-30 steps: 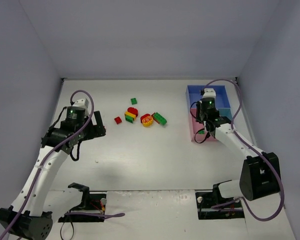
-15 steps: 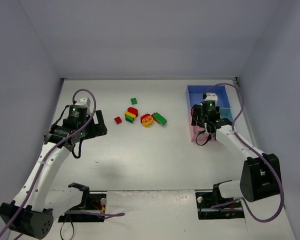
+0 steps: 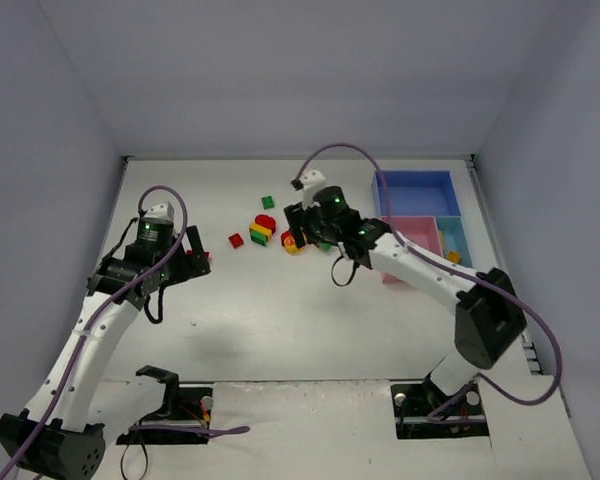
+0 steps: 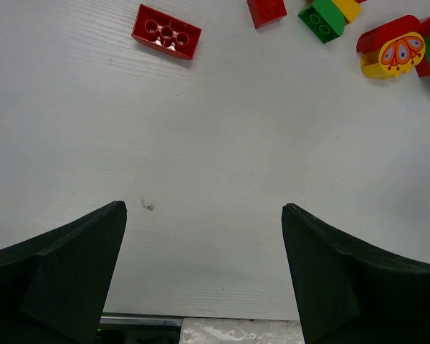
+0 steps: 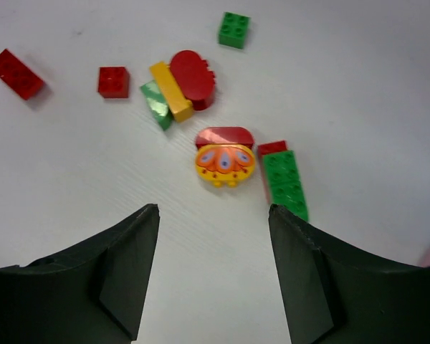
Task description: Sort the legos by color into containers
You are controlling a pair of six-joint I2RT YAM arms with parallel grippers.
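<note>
Legos [image 3: 280,232] are lying loose on the table [image 3: 280,320], just ahead of your right gripper [image 5: 213,215], whose jaws are now standing partly apart and holding nothing. A second ago this gripper was hanging over the containers [image 3: 412,177] with its jaws shut. Since then it is opening and swinging across to the pile, so I judge that you are finishing one drop and beginning the next pick. The yellow butterfly piece [image 5: 225,165] is sitting directly in front of the jaws, touching a red arch [image 5: 224,136] beyond it. The long green brick [image 5: 285,183] is lying ahead of the right finger. Your left gripper [image 4: 202,208] is hanging with jaws wide and empty, and a red brick [image 4: 166,31] is lying far ahead of it. Most pieces are waiting outside the containers.
</note>
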